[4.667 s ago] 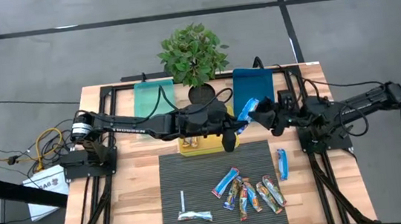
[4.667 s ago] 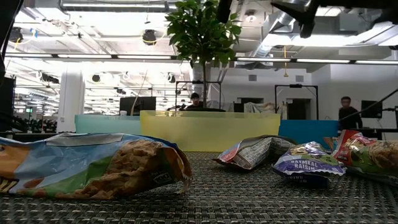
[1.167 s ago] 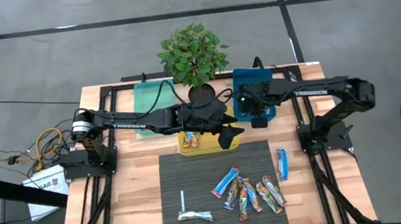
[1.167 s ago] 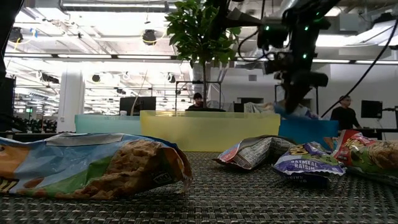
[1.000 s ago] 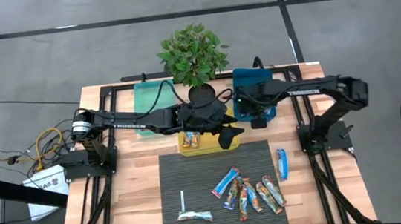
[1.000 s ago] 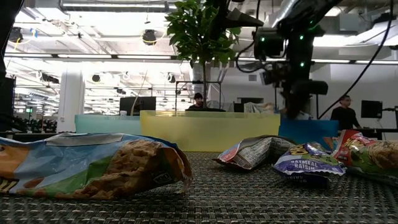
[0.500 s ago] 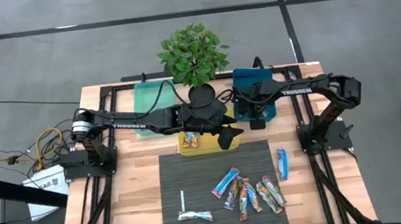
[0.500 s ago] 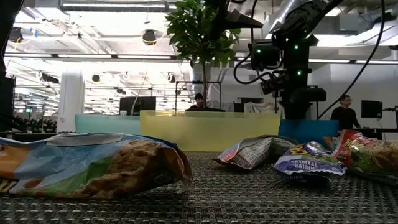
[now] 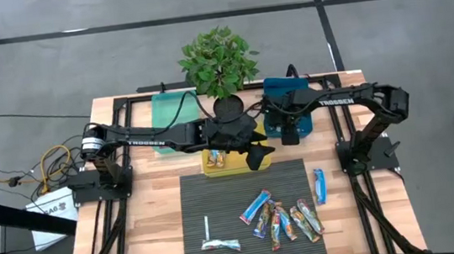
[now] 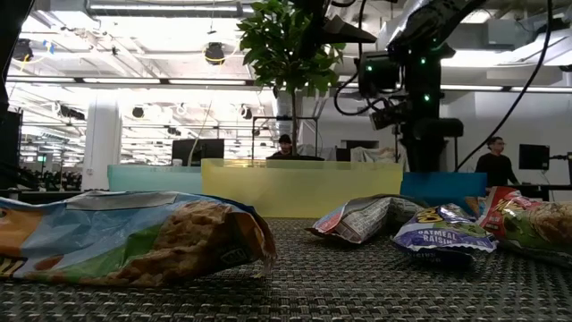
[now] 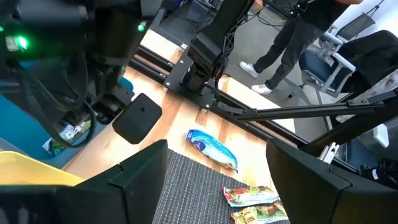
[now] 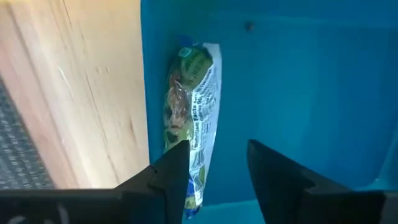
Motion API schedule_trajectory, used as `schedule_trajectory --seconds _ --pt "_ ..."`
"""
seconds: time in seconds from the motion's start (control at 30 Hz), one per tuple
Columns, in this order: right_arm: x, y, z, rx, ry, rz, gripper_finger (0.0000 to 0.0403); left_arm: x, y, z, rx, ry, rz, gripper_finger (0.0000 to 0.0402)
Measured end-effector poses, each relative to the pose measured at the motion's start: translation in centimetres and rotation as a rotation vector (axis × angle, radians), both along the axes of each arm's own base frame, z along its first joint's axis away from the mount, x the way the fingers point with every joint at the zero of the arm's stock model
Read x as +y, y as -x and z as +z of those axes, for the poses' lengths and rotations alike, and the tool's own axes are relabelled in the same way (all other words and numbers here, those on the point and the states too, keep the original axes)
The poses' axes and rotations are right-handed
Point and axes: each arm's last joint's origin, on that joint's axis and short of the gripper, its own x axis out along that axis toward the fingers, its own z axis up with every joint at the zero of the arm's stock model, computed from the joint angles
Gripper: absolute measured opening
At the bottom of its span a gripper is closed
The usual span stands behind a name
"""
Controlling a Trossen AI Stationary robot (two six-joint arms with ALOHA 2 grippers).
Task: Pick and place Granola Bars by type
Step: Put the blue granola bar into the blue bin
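While looking down past the right gripper (image 12: 217, 167), found its jaws spread and holding nothing, hanging over the blue bin (image 12: 298, 74) at the table's far right. Noted one granola bar (image 12: 193, 106) in a green-and-white wrapper lying flat on that bin's floor, against the wall nearest the wooden table (image 9: 156, 219), its lower end hidden behind one finger. Placed the same gripper in the high view above the bin's near edge. Found the left gripper (image 9: 257, 153) beside the yellow bin (image 9: 211, 171) at the far edge of the dark mat (image 9: 218, 200), jaws spread wide and empty in its wrist view. Made out wrapped bars (image 9: 219, 156) inside the yellow bin, type not clear. Counted a loose cluster of granola bars (image 9: 281, 219) on the mat's right half, some touching or overlapping. Noted a single blue bar (image 9: 320, 185) on bare wood just beside the mat's right edge, apart from the cluster.
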Motion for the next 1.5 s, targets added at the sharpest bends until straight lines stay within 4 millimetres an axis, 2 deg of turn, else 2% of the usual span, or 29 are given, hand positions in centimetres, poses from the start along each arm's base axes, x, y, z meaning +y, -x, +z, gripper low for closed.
schedule_trajectory --seconds 0.13,0.27,0.53,0.77,1.0,1.37,1.5 --pt "0.0 -0.1 2.2 -0.076 0.006 -0.024 0.0152 0.0 0.0 0.0 -0.001 0.000 -0.001 0.0265" --pt "0.4 0.7 5.0 -0.200 0.017 -0.083 0.0143 -0.1 0.0 0.0 -0.001 0.008 -0.019 0.0265" --pt "2.3 4.3 10.1 -0.468 -0.024 -0.363 0.0132 -0.1 0.0 0.0 -0.001 0.011 -0.027 0.0265" --pt "5.1 7.4 13.0 -0.646 -0.112 -0.596 0.0134 -0.2 0.0 0.0 -0.001 0.029 -0.079 0.0265" --pt "7.8 9.3 13.9 -0.700 -0.200 -0.809 0.0138 -0.5 0.3 0.4 -0.015 -0.041 -0.207 0.0265" --pt "12.2 11.0 11.5 -0.431 -0.210 -1.160 0.0163 -0.3 4.0 3.0 0.083 -0.220 -0.290 0.0265" --pt "13.8 10.8 10.5 -0.391 -0.216 -1.222 0.0174 -0.5 4.5 2.8 0.128 -0.265 -0.328 0.0265"
